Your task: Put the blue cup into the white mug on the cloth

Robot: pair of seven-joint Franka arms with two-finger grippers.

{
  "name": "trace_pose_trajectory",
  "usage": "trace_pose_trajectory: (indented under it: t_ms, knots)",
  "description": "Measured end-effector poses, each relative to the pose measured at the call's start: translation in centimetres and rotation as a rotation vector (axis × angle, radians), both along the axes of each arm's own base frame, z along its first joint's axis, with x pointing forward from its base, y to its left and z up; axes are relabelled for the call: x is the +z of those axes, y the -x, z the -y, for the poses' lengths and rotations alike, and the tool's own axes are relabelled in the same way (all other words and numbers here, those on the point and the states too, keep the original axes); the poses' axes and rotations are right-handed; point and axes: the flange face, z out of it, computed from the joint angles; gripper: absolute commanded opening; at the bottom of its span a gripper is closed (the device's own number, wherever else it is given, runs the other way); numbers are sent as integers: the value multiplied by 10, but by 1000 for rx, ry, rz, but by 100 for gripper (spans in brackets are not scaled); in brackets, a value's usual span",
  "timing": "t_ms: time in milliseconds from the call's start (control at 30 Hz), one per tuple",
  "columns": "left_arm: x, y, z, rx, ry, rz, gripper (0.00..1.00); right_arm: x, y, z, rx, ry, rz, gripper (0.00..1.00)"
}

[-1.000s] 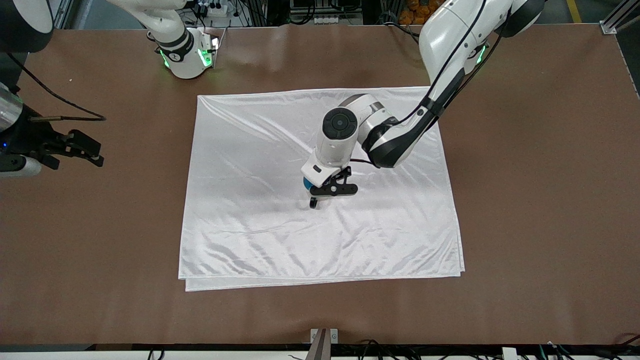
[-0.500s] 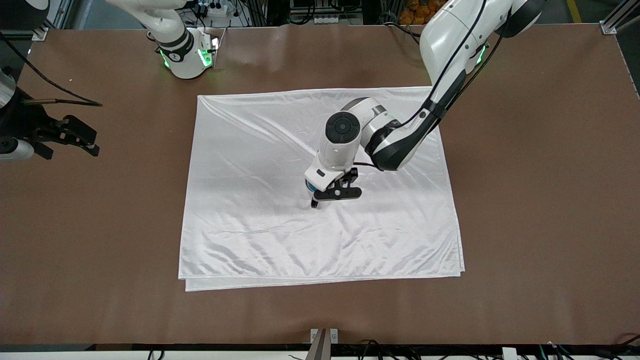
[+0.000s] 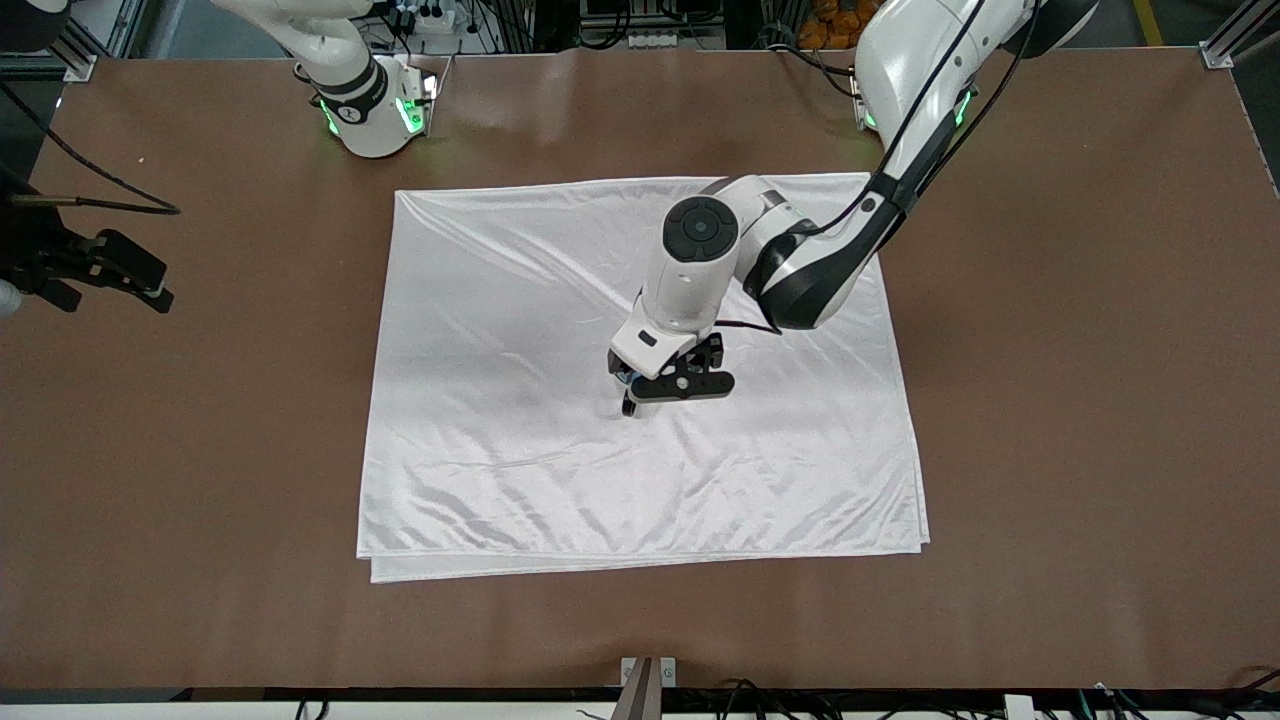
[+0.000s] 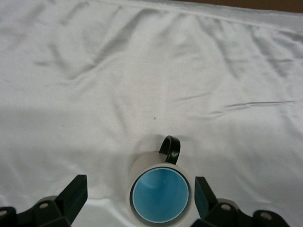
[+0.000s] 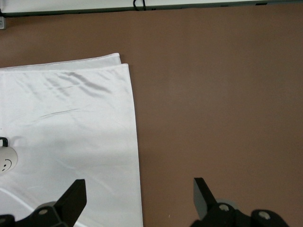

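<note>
We see the blue cup (image 4: 160, 196) sitting inside the white mug (image 4: 142, 165), mug upright on the cloth (image 3: 500, 400) approx mid-cloth, black handle showing. Left gripper (image 4: 139, 201) is over the mug w/ fingers spread wide either side, touching neither mug nor cup, holding nothing. Right gripper (image 5: 139, 198) waits over bare table (image 3: 1050, 400) at the right arm's end, wide open, empty.

Table (image 3: 1080, 400): brown, matte, evenly lit. Past its top edge: cables, possibly a power strip (image 3: 425, 17); floor indistinct.
</note>
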Motion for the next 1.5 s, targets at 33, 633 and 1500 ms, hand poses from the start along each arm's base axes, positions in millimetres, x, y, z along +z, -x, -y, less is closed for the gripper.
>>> trace_pose_trajectory:
  t_ms: [33,633,1500]
  knots:
    - [5,-2,-2,4,1,7,100,0,0,3,-5,0,-1,100]
    - [125,-32,-83,71,-33,109,100,-4,4,37,-41,5,-40,100]
    - [211,-47,-204,122,-121,81,100,-11,4,33,-3,7,-59,100]
